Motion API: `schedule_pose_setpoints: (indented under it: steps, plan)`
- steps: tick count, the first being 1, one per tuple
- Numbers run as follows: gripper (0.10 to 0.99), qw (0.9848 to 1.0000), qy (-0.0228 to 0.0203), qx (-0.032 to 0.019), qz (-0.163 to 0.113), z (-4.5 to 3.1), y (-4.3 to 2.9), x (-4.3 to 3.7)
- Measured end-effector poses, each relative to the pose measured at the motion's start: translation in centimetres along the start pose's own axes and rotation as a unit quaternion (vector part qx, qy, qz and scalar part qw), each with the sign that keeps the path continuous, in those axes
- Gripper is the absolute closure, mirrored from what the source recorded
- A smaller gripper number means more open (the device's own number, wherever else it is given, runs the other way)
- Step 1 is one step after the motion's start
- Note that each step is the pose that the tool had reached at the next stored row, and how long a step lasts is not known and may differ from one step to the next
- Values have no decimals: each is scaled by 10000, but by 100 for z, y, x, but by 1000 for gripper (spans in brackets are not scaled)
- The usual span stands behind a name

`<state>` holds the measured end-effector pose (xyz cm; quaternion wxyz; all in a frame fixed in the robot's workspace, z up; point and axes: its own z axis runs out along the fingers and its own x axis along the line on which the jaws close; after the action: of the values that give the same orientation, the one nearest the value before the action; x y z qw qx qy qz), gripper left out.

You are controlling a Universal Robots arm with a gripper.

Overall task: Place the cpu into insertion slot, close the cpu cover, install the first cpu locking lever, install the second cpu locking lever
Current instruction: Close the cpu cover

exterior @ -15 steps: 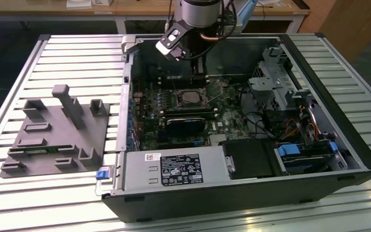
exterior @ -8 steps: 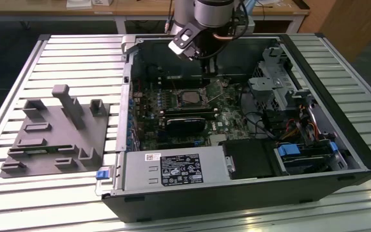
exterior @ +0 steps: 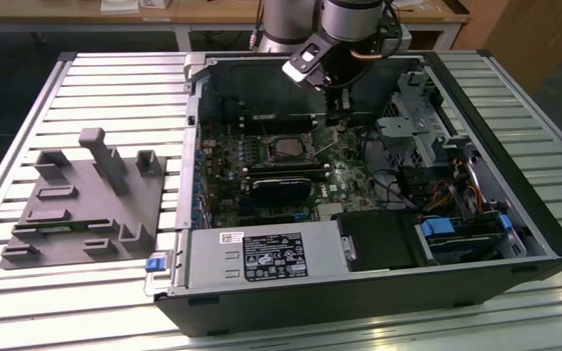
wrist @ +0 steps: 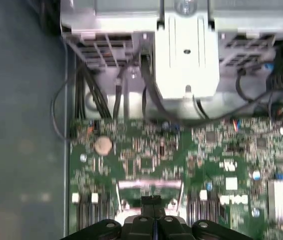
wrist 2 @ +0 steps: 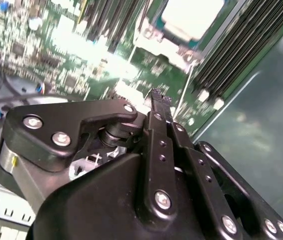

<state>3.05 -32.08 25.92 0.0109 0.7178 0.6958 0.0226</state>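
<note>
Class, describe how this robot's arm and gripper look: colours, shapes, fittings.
The arm is built of rounded silvery-grey segments, with a pale boxy unit mounted near its wrist. The gripper is black: flat linkage plates fastened with silver screws, narrowing to two slim fingers.

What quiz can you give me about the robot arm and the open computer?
1. True or false: the gripper is holding the chip.
2. The gripper hangs over a board inside the computer. Which colour is the board? A red, B green, C yellow.
3. Fill in: the gripper's fingers are ____ (open or shut).
Key: 1 false, the chip sits on the board with a metal frame round it; 2 B; 3 shut.
</note>
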Motion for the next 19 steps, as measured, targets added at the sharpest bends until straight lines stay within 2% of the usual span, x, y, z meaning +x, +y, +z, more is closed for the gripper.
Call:
schedule_pose_setpoints:
  steps: [6, 9, 14, 19]
  plan:
    - [980, 10000, 0, 0, 0, 11, 235, 7]
    - [980, 10000, 0, -1, 0, 16, 320, 10]
    - [980, 10000, 1, 0, 0, 19, 324, 10]
    - [980, 10000, 1, 0, 0, 71, 322, 9]
